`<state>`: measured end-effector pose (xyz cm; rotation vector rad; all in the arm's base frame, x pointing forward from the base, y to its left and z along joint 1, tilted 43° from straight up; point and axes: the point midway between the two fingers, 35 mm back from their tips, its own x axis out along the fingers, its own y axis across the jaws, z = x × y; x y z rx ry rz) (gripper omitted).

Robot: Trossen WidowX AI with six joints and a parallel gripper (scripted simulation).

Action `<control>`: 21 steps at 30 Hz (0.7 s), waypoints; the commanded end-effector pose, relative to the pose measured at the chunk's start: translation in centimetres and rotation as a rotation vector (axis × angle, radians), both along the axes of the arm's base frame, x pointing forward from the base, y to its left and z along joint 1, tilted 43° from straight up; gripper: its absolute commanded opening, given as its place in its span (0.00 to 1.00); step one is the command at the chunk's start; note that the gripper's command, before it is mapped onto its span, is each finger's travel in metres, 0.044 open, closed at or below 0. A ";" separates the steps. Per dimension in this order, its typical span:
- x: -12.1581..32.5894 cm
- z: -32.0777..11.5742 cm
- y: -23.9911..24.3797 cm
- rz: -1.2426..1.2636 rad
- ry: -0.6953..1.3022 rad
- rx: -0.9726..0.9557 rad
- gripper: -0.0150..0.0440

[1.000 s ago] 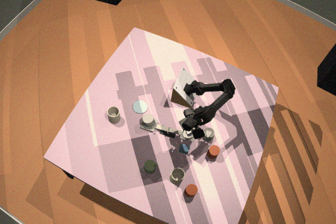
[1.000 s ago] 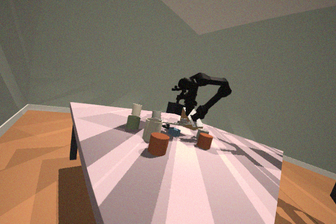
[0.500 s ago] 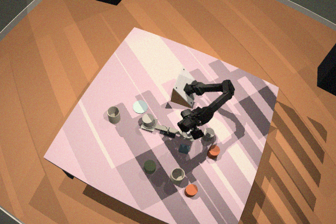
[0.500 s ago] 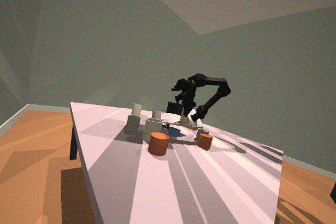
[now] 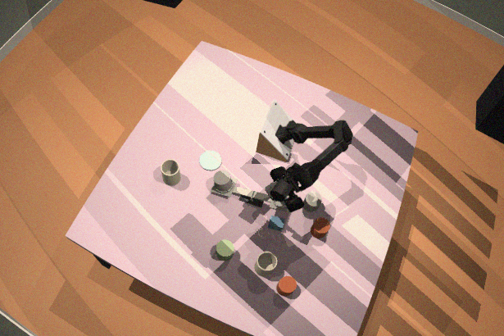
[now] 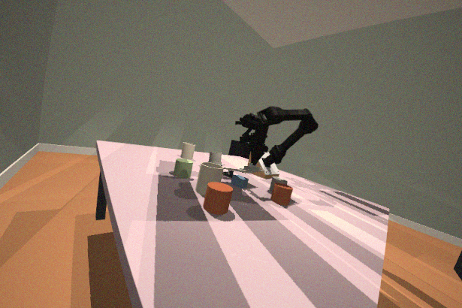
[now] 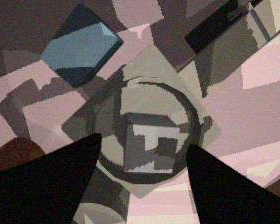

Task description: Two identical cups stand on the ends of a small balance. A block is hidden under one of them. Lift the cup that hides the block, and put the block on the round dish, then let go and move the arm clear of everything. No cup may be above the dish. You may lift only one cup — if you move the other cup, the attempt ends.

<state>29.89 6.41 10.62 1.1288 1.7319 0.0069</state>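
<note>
Carrying everything at stake, the pink-topped table (image 5: pixel 126 213) (image 6: pixel 187 263) (image 7: pixel 258 75) gives the jointed black arm (image 5: pixel 327 157) (image 6: pixel 293 144) room to reach down over one end of the grey-beige balance (image 5: pixel 224 192) (image 6: pixel 252 168) (image 7: pixel 151 59). The upright grey cup (image 5: pixel 223 180) (image 6: pixel 215 157) on the far end should be left alone, since moving it ends the attempt. Its twin, the pale grey cup (image 5: pixel 312 200) (image 6: pixel 278 184) (image 7: pixel 98 215), stands on the table near the uncovered end, presumably put there so that it is off the block and away from the dish. The round, pale mint dish (image 5: pixel 210 160) lies beyond the cup-bearing end with no cup over it, as the task needs. The black gripper (image 5: pixel 287 197) (image 6: pixel 267 161) (image 7: pixel 144 145) has its jaws partly open, gripping nothing, set on either side of the small grey-white block (image 7: pixel 151 150). That block sits inside the round rim on the uncovered pan, which probably keeps it from sliding. The part-opening looks chosen to straddle it without catching the rim; next, closing squarely and lifting straight up would be gentlest on the balance.
</note>
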 end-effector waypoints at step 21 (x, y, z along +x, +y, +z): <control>-0.4 -1.2 1.1 -0.002 0.011 0.006 0.45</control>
